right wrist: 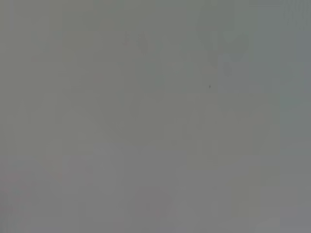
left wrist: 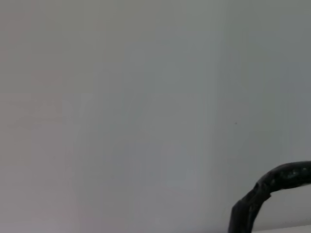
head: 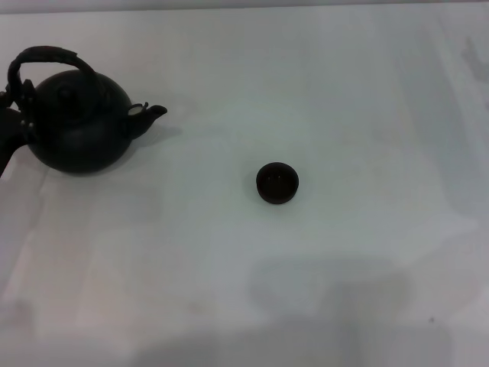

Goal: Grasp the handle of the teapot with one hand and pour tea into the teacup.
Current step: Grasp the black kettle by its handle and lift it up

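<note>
The black teapot [head: 76,126] stands at the far left of the white table, its short spout [head: 153,113] pointing right toward the teacup. Its arched handle [head: 46,55] rises over the lid and leans to the left. My left gripper [head: 14,126] shows as a dark shape at the picture's left edge, against the handle's left base. In the left wrist view a curved piece of the handle [left wrist: 277,182] shows close up. The small dark teacup [head: 276,183] sits upright near the table's middle, well apart from the pot. My right gripper is out of view.
The white table [head: 321,290] stretches around both objects. The right wrist view shows only a plain pale surface.
</note>
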